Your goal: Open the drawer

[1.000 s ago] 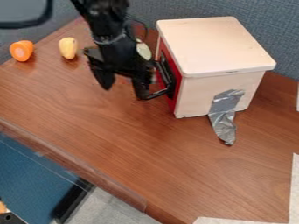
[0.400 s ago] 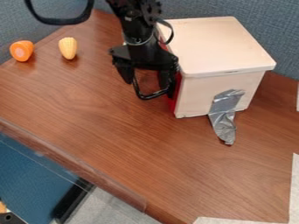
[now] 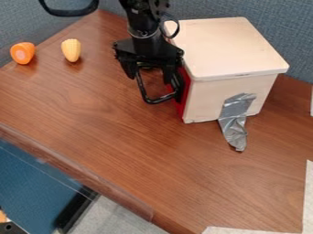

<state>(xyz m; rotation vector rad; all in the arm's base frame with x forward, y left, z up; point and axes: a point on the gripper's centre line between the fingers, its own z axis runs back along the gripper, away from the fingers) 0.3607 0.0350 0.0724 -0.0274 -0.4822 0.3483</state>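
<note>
Blue-gray partitions [image 3: 207, 8] back the brown surface [image 3: 98, 123]. On my camera feed, I see the claw [image 3: 149, 78] with its fingers apart, at the black handle [image 3: 160, 99] of the red-fronted drawer [image 3: 184, 99] in the pale box [image 3: 229, 45]. Yellow toy corn [image 3: 71, 50] lies well apart.

Parted pincer [image 3: 149, 78] by black handle [image 3: 160, 99], pale box [image 3: 223, 45]
</note>
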